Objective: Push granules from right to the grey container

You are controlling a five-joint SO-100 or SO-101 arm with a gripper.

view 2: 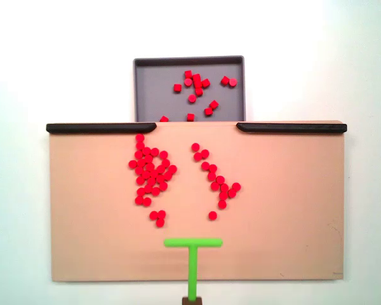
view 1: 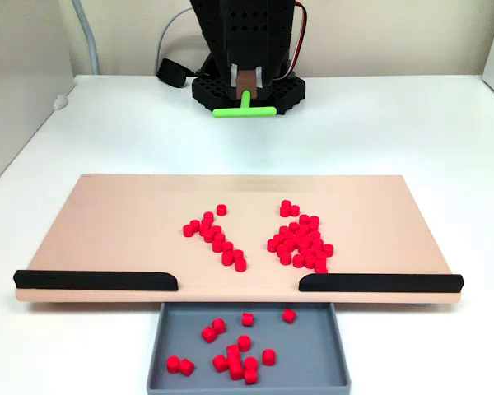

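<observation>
White tabletop and pale wall frame a peach board (view 1: 107,230); everything below is placed against that board, as the front fixed view shows it.

Along its near edge on the left lies one black strip (view 1: 95,281). On its middle, left of centre, a thin slanting line of granules (view 1: 216,236) runs toward the near edge. Below the gap in that edge sits the tray (view 1: 169,350), butted against the board, already holding a loose scatter of pellets. Beyond the far edge, at centre, the gripper (view 1: 245,82) carries the green stick (view 1: 244,111); its jaws appear clamped on the brown block at the stem's end, though the fingertips are hard to make out. Right of centre rests the denser cluster (view 1: 300,244), near the second strip (view 1: 380,283).

In the overhead fixed view the T-bar (view 2: 192,242) hovers just short of both heaps, roughly between them.

To push well, I would set the crossbar flat on the board behind the right cluster, keep it square, and sweep diagonally toward the gap. Going straight risks pinning pellets against that strip; a fast stroke may spill them around the bar's ends.
</observation>
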